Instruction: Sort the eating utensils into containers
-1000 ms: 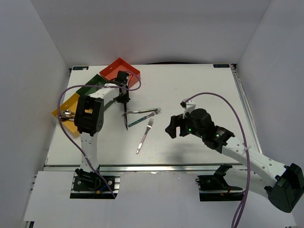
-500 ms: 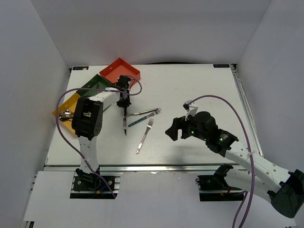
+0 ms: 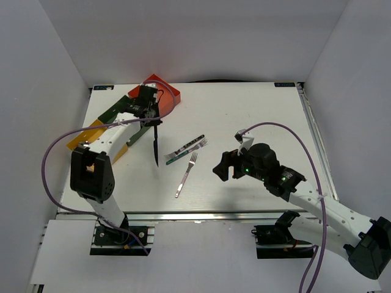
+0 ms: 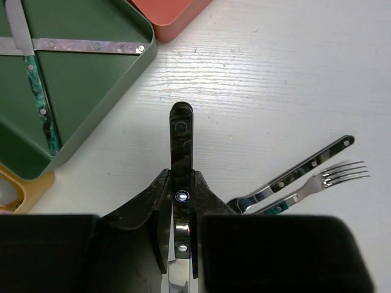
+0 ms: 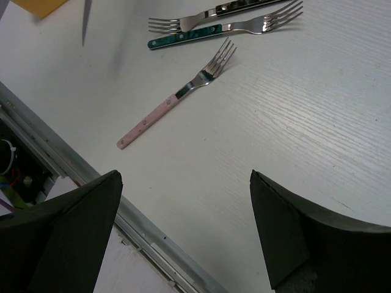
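My left gripper point(image 3: 150, 115) is shut on a dark-handled knife point(image 3: 156, 146) and holds it above the table, blade hanging toward me, beside the dark green tray point(image 3: 113, 111). In the left wrist view the jaws point(image 4: 181, 183) clamp the knife handle point(image 4: 181, 137). The green tray point(image 4: 91, 79) holds two utensils. The red-orange tray point(image 3: 170, 97) and yellow tray point(image 3: 84, 137) flank it. Three forks lie mid-table: dark-handled point(image 5: 232, 9), teal-handled point(image 5: 201, 35), pink-handled point(image 5: 174, 104). My right gripper point(image 3: 222, 166) is open and empty, hovering right of the forks.
The table's front metal rail point(image 5: 79, 177) runs close under the right gripper. White walls enclose the table on three sides. The left arm's purple cable point(image 3: 55, 152) loops over the table's left edge.
My left gripper has lifted the knife off the table and carried it back and left toward the trays. The right arm has held almost still.
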{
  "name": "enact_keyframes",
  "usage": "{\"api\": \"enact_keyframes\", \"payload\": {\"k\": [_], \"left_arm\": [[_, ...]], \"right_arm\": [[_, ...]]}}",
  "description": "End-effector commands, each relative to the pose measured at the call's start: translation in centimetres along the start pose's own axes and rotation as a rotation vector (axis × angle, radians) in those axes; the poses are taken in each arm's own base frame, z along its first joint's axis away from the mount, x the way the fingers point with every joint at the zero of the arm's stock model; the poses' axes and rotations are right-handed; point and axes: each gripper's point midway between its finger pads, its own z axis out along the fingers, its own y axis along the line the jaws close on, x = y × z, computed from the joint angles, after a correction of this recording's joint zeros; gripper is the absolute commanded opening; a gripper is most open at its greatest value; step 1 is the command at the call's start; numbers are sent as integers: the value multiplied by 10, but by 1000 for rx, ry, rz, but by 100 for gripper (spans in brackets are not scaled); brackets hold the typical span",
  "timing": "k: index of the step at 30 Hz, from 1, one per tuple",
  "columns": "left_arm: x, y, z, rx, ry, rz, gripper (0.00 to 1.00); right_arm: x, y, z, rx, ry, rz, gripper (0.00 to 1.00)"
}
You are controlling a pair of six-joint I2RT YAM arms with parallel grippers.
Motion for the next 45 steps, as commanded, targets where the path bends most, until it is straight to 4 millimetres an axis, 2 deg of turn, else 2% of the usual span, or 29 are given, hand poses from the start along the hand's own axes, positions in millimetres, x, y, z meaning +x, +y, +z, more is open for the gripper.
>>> {"api": "enact_keyframes", "payload": {"k": [1, 6, 9, 15, 21, 28, 30, 33, 34, 36, 37, 39, 40, 41, 45], "left_arm": [[-4, 1, -23, 21, -35, 7, 0], [-15, -1, -44, 56, -75, 9, 0], [-23, -1, -54, 62, -94, 13, 0], [-42, -10, -87, 131, -155, -7, 0], [-55, 0, -122, 120, -219, 2, 0], [-59, 15, -134, 52, -235, 26, 0], [-61, 21, -132, 15, -237, 37, 0], [-79, 40, -132, -100, -288, 34, 0], [-83, 45, -123, -138, -286, 25, 0], [-103, 54, -118, -167, -326, -12, 0], [-107, 61, -104, -211, -325, -31, 0], [-131, 71, -96, -228, -381, -66, 0], [-132, 73, -79, -243, -367, -57, 0], [-143, 82, -76, -259, -388, -72, 0], [-166, 91, -43, -263, -418, -57, 0]], "right_arm": [[-17, -2, 0, 24, -38, -29, 89], [-20, -18, -2, 117, -9, -74, 89], [-21, -17, -5, 109, -27, -73, 89], [-15, -19, 0, 117, -11, -69, 89], [-21, -19, 0, 124, -22, -81, 89], [-40, -18, -10, 146, -55, -96, 89], [-43, -18, -12, 153, -62, -104, 89], [-44, -20, -14, 162, -69, -115, 89], [-44, -21, -14, 163, -71, -114, 89], [-43, -21, -13, 161, -73, -117, 89], [-42, -23, -13, 165, -69, -119, 89], [-42, -23, -13, 168, -71, -122, 89], [-42, -22, -12, 159, -74, -122, 89], [-40, -21, -12, 154, -74, -122, 89], [-33, -21, -8, 138, -70, -118, 89]]}}
